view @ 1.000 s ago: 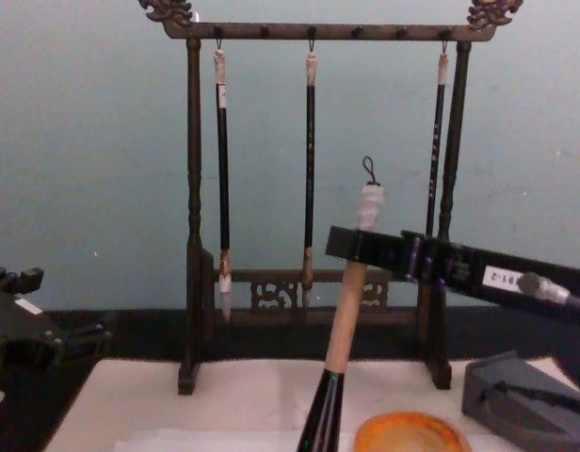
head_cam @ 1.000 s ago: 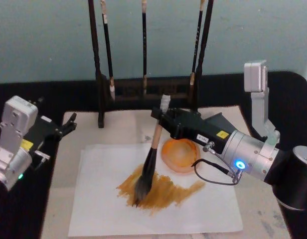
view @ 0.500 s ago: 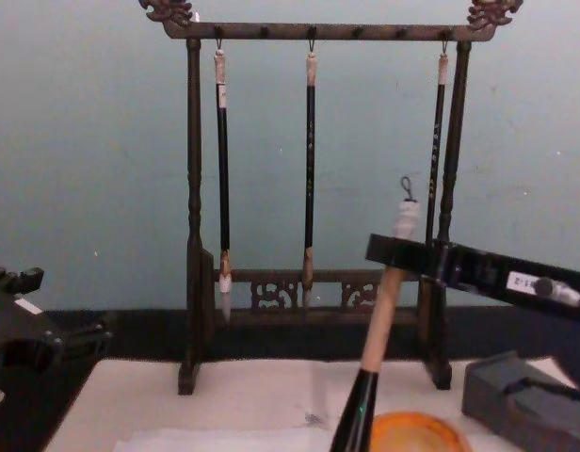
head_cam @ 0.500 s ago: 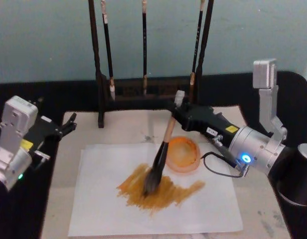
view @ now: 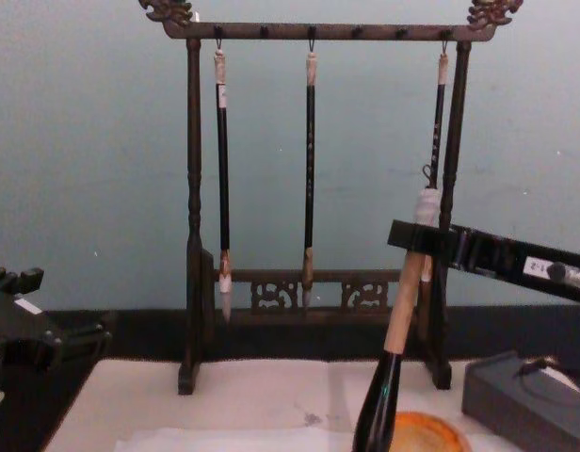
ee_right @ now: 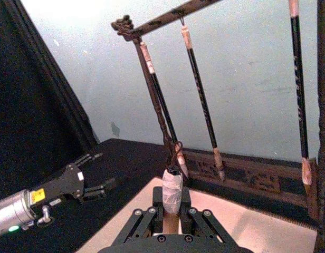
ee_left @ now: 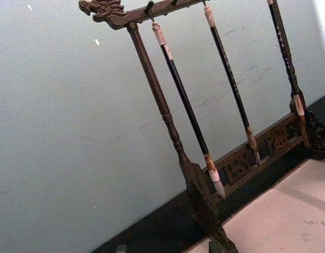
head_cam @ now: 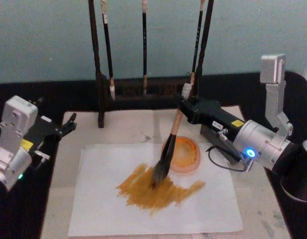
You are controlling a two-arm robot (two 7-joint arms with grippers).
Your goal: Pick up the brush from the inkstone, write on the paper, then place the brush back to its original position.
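Note:
My right gripper (head_cam: 187,106) is shut on the upper handle of the brush (head_cam: 174,130), just under its white end cap. The brush leans down to the left, and its dark wet bristles (head_cam: 159,175) sit on the brown strokes (head_cam: 143,191) on the white paper (head_cam: 103,204). The round orange inkstone (head_cam: 189,158) lies just right of the bristles, at the paper's far right part. In the right wrist view the fingers (ee_right: 146,217) clamp the taped brush top (ee_right: 172,191). The chest view shows the brush (view: 404,303) slanting beside the inkstone (view: 424,433). My left gripper (head_cam: 70,124) is parked open at the table's left.
A dark wooden stand (head_cam: 100,74) with three slim black hanging brushes rises behind the cream mat (head_cam: 128,124). A grey rectangular block (view: 525,400) lies at the right, under my right arm. Black tabletop surrounds the mat.
My right gripper has moved right and back with the brush. The bristles have swept right across the brown strokes toward the inkstone. The left arm has not moved.

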